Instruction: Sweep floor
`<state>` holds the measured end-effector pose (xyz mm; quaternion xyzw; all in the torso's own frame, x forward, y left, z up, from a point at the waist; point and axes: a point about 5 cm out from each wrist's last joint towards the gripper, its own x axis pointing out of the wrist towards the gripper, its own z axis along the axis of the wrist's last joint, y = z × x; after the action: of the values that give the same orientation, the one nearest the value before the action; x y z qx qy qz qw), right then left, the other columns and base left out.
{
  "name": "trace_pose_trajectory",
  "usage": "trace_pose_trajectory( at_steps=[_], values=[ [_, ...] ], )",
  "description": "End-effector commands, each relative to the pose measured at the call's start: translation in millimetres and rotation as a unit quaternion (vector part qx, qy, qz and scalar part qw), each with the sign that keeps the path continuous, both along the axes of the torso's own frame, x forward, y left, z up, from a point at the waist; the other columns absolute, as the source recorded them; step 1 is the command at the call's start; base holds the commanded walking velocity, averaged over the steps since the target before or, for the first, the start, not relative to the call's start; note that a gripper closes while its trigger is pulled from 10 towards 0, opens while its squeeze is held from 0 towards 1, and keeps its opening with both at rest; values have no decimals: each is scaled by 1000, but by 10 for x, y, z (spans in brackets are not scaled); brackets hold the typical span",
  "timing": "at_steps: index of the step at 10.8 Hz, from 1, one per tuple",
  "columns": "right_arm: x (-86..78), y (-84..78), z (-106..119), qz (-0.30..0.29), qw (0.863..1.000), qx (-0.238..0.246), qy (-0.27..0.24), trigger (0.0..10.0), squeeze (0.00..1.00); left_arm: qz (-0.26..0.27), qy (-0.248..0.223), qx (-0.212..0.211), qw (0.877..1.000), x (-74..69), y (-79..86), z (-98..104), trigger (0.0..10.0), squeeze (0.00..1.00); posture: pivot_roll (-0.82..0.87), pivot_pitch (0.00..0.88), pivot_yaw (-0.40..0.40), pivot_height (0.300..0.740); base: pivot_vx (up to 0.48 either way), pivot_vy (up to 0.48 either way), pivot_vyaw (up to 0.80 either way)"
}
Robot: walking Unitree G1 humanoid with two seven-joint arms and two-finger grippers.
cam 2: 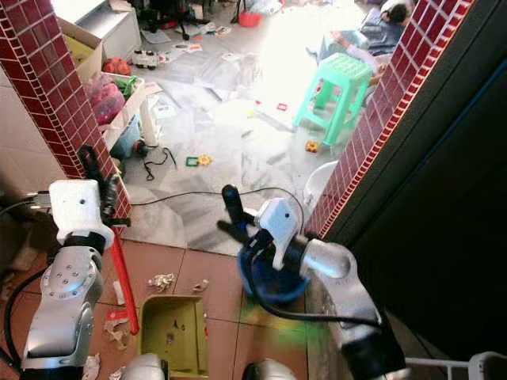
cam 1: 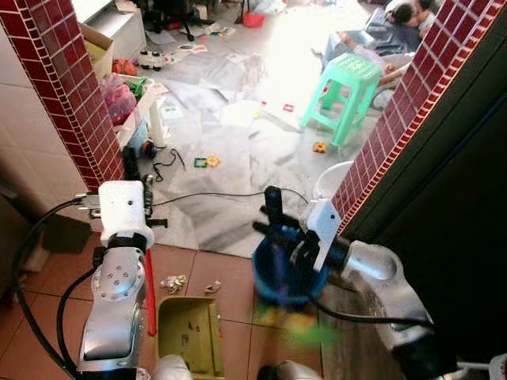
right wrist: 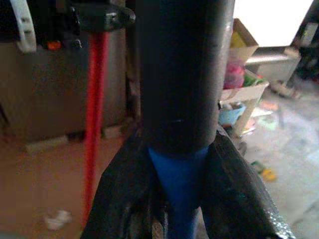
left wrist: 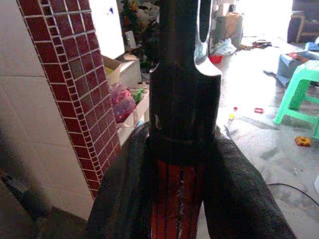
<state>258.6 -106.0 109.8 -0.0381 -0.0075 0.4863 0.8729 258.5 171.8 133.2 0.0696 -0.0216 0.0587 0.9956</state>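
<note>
The right gripper [cam 2: 238, 226] is pinched around the broom handle [right wrist: 182, 74], a black grip over a blue shaft that runs steeply down to the green and yellow broom head [cam 2: 273, 277] on the tiles just below it. The left gripper [cam 2: 101, 186] is clamped on the red dustpan handle [cam 2: 123, 273], which also stands near upright and slants down to the yellow-green dustpan [cam 2: 173, 332] lying open on the floor between the two arms.

The relation that matters: the paper scraps [cam 2: 161, 280] lie on the terracotta tiles [cam 2: 214, 265] between broom head and pan, toward the robot's left of the broom and just beyond the pan's far edge. In my judgement the sweep has to run leftward and back toward the robot, with the right arm doing the stroke while the left holds the pan steady. More scraps [cam 2: 115, 332] sit beside the pan on its left.

Further out, a black cable [cam 2: 198, 194] crosses the pale marble floor [cam 2: 222, 150] beyond the threshold, between two red brick pillars [cam 2: 47, 87]. Beyond it lie small toys, papers, a green stool [cam 2: 337, 87] and, at the far edge, a person [cam 2: 388, 20] lying down.
</note>
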Motion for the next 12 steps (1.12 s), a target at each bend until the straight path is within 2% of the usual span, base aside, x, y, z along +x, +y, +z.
trace_pose_trajectory(
  at_steps=[1,2,4,5,7,9,12],
  values=[
    [17,-40,52,-26,999,25,5,10000,0,-9,-2,-2,1000,-9,-12,11,10000,0,4,11,-75,740,0,0,0],
    [52,-85,107,-90,995,47,-4,10000,0,-14,10,-12,1000,-45,-8,-43,10000,0,5,21,-81,740,0,0,0],
    [103,-18,219,-146,986,73,-7,10000,0,-43,4,4,999,-31,-45,-26,10000,0,8,33,-88,740,-133,124,0],
    [124,40,265,-157,985,71,-25,10000,0,-51,3,10,999,-15,-51,5,10000,0,14,43,-81,740,-356,326,0],
    [197,46,217,-183,981,68,-24,10000,0,-60,6,3,998,-16,-77,4,10000,0,24,42,-68,740,-349,334,0],
    [284,24,237,-203,977,60,-26,10000,0,-72,5,4,997,-26,-137,-24,10000,0,20,35,-66,740,0,0,0],
    [315,42,203,-218,974,52,-28,10000,0,-80,1,-5,997,-9,-175,5,10000,0,24,28,-67,740,-104,0,0]
  ],
)
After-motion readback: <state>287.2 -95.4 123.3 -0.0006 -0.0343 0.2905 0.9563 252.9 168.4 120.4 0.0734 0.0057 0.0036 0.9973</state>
